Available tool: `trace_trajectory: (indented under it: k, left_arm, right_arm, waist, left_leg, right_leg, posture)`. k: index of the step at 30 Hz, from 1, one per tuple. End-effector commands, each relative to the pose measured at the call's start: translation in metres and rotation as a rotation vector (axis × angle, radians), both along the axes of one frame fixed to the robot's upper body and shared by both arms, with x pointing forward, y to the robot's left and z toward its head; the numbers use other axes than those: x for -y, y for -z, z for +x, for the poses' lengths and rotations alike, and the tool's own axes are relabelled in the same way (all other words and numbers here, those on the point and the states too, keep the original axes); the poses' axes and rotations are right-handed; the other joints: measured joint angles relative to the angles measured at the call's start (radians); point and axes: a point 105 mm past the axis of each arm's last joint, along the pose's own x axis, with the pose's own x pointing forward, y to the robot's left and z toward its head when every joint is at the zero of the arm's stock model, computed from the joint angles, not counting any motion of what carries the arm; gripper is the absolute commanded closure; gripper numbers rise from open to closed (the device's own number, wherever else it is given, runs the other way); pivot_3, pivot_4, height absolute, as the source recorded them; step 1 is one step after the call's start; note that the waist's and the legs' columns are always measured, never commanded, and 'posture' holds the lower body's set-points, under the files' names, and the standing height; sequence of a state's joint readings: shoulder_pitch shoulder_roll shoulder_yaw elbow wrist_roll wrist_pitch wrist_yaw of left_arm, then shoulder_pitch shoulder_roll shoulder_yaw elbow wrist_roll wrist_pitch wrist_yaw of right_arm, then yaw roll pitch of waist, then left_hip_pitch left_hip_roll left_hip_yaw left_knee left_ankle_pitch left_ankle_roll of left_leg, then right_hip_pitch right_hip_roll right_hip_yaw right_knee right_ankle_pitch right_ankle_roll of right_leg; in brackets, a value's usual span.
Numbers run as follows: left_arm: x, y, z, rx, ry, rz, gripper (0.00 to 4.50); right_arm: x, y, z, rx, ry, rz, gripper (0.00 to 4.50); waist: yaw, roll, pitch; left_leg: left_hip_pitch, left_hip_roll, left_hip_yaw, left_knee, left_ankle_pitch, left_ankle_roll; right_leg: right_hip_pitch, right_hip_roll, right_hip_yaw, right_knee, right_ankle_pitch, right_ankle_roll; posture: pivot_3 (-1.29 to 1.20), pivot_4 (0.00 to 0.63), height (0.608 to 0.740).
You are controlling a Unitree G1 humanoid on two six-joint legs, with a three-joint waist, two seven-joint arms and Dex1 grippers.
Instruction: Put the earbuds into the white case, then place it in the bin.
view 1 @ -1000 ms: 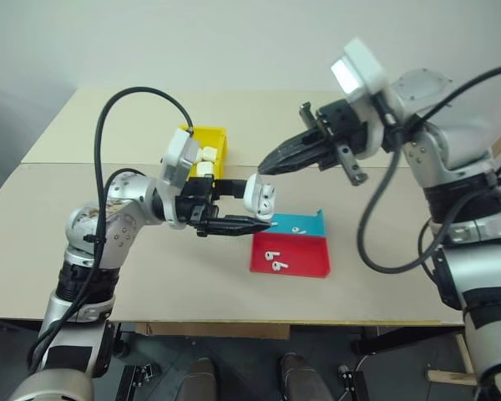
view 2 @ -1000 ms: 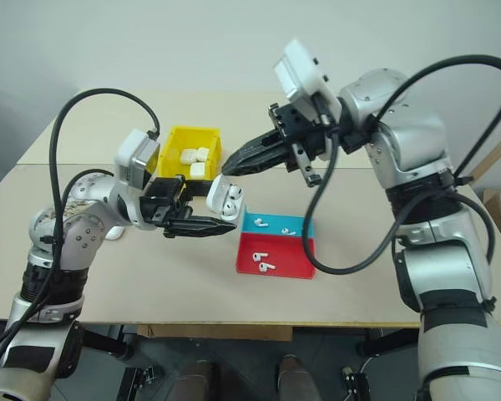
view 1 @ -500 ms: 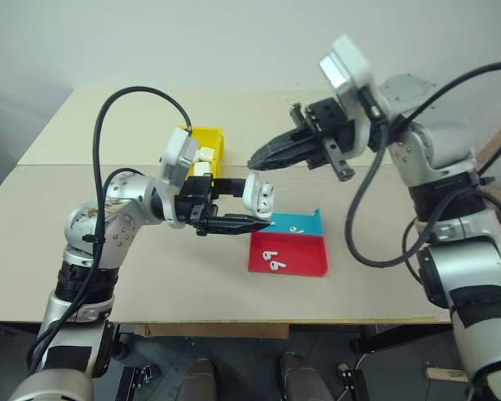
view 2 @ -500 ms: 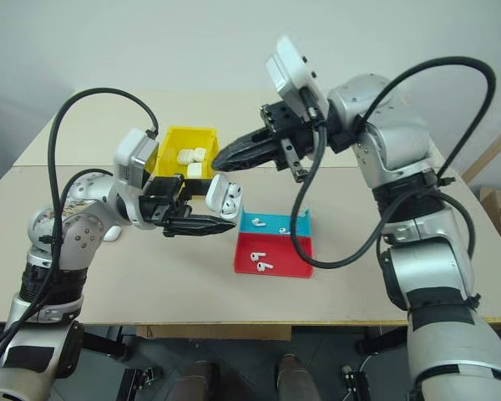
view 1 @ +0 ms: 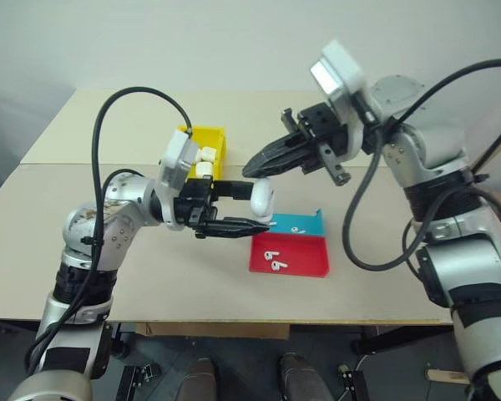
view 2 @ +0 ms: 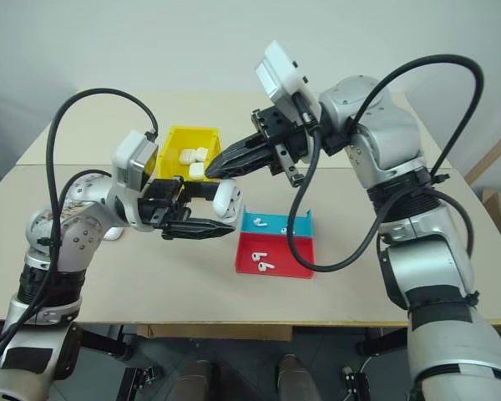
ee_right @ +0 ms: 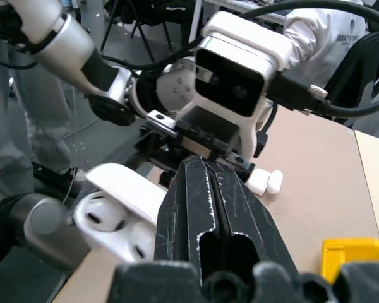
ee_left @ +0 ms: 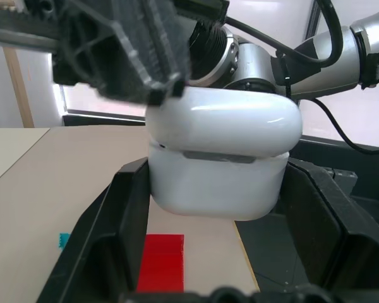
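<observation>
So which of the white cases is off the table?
The white case clamped in the left gripper, with the shut right gripper at its lid. Some other cases lie in the yellow bin.

Desk (view 1: pixel 108 276): beige top, with a seam running across it from left to right behind the work area. Plain pale wall (view 1: pixel 150 42) behind the desk.

Blue tray (view 1: pixel 311 223) lies on the desk right of centre, shallow. Red tray (view 1: pixel 305 259) lies directly in front of it, touching along the shared edge, also shallow.

Right wrist view: a person in a white top (ee_right: pixel 322 38) stands beyond the desk; dark chair legs (ee_right: pixel 123 19) on the grey floor nearby.
</observation>
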State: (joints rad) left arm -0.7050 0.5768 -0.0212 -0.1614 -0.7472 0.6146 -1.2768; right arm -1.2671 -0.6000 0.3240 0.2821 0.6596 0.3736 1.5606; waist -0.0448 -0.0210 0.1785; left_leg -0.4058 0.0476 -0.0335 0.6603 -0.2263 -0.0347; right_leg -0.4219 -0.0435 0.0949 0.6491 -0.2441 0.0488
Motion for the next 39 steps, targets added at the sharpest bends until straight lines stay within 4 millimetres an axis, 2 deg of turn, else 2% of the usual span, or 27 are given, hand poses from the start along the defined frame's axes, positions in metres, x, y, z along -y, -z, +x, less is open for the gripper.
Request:
trace_trajectory:
  k: [1,7,11,17,21,24,29,36,39]
  left_arm:
    - [-0.002,-0.010,-0.003,0.045,-0.006,-0.020,1.68]
    - [-0.002,-0.010,-0.002,0.047,-0.016,-0.031,1.68]
    - [-0.002,-0.009,-0.002,0.035,-0.009,-0.028,1.68]
    - [0.001,-0.009,-0.002,0.032,0.018,-0.023,1.68]
    - [0.002,-0.008,-0.003,0.031,0.029,-0.022,1.68]
    - [0.003,-0.008,-0.004,0.032,0.026,-0.023,1.68]
    - [-0.001,-0.008,-0.004,0.038,0.008,-0.024,1.68]
    - [-0.001,-0.008,-0.004,0.040,-0.004,-0.029,1.68]
    - [-0.001,-0.009,-0.004,0.043,-0.007,-0.031,1.68]
  right_arm:
    - [0.007,0.000,-0.014,0.007,-0.083,-0.021,4.46]
    - [0.020,-0.008,-0.007,0.008,-0.018,0.050,4.46]
    - [0.020,-0.015,-0.006,0.034,0.031,0.113,4.46]
    - [-0.001,-0.021,0.003,0.081,0.055,0.122,4.46]
    - [-0.020,-0.005,0.014,0.109,0.076,0.056,4.46]
    - [-0.026,0.005,0.011,0.110,0.033,0.008,4.46]
    - [-0.014,0.007,-0.003,0.082,-0.046,-0.020,4.46]
    - [0.001,0.002,-0.012,0.048,-0.068,-0.013,4.46]
    - [0.005,0.005,-0.010,0.053,-0.050,-0.013,4.46]
  waist:
    - [-0.001,0.000,0.000]
    - [0.000,0.000,0.000]
    - [0.001,0.000,0.000]
    - [-0.007,0.000,0.000]
    - [-0.004,0.000,0.000]
    - [-0.002,0.000,0.000]
    - [0.005,0.000,0.000]
    - [-0.004,0.000,0.000]
    - [-0.004,0.000,0.000]
  left_leg:
    - [0.000,0.000,0.000,0.000,0.000,0.000]
    - [0.000,0.000,0.000,0.000,0.000,0.000]
    - [-0.001,0.000,0.000,0.000,0.000,0.000]
    - [0.000,0.000,0.000,0.000,0.000,0.000]
    - [0.000,0.000,0.000,0.000,0.000,0.000]
    - [0.000,0.000,0.000,0.000,0.000,0.000]
    - [-0.001,0.000,0.000,0.000,0.000,0.000]
    - [0.000,0.000,0.000,0.000,0.000,0.000]
    - [0.000,0.000,0.000,0.000,0.000,0.000]
  right_leg:
    - [0.000,0.000,0.000,0.000,0.000,0.000]
    - [0.000,0.000,0.000,0.000,0.000,0.000]
    - [0.000,0.000,0.000,0.000,0.000,0.000]
    - [0.000,0.000,0.000,0.000,0.000,0.000]
    - [0.000,0.000,0.000,0.000,0.000,0.000]
    - [0.000,0.000,0.000,0.000,0.000,0.000]
    - [-0.001,0.000,0.000,0.000,0.000,0.000]
    - [0.000,0.000,0.000,0.000,0.000,0.000]
    - [0.000,0.000,0.000,0.000,0.000,0.000]
  posture:
    - [0.00,0.150,0.740]
    - [0.00,0.150,0.740]
    - [0.00,0.150,0.740]
    - [0.00,0.150,0.740]
    - [0.00,0.150,0.740]
    - [0.00,0.150,0.740]
    - [0.00,0.150,0.740]
    - [0.00,0.150,0.740]
    - [0.00,0.150,0.740]
